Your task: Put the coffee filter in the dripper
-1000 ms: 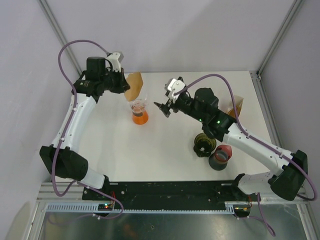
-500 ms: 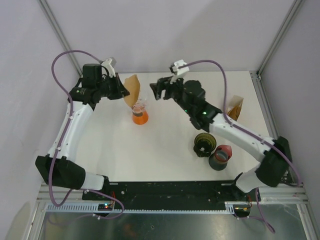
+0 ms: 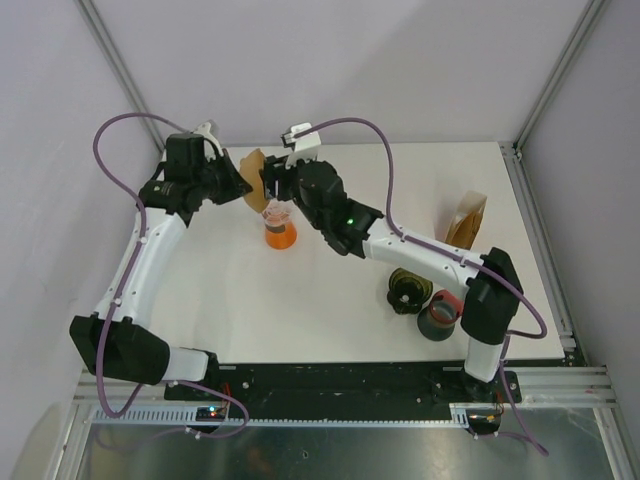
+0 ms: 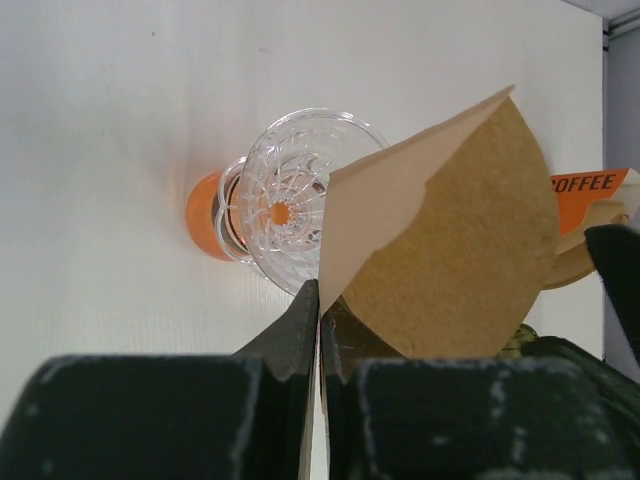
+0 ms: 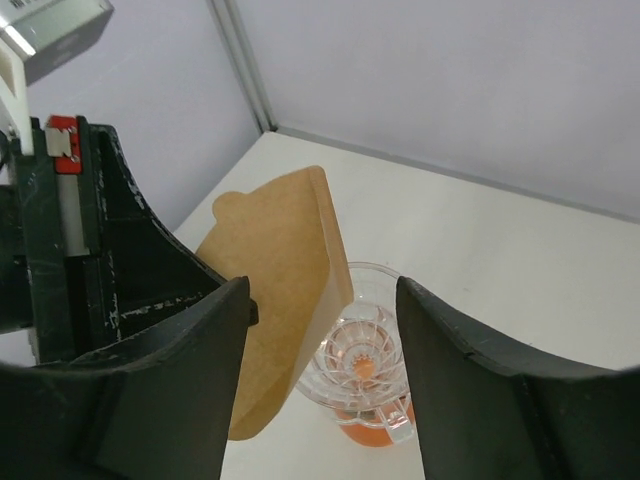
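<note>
Our dripper (image 4: pixel 285 195) stands on the surface (image 3: pixel 300 300); just above its far-left rim the left end effector (image 4: pixel 320 300) pinches the flat coffee filter (image 4: pixel 450 240) by one edge. The right end effector (image 5: pixel 322 300) hangs open beside it, and we judge a careless squeeze may crumple the paper or tip the dripper.

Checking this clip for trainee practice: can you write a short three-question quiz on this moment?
1. Fill in: the right gripper has its jaws ____.
2. True or false: the filter is already seated inside the dripper.
3. What pinches the filter? A) left gripper B) right gripper C) both

Key: 1 open; 2 false, it is still flat and held outside the dripper; 3 A.
</note>
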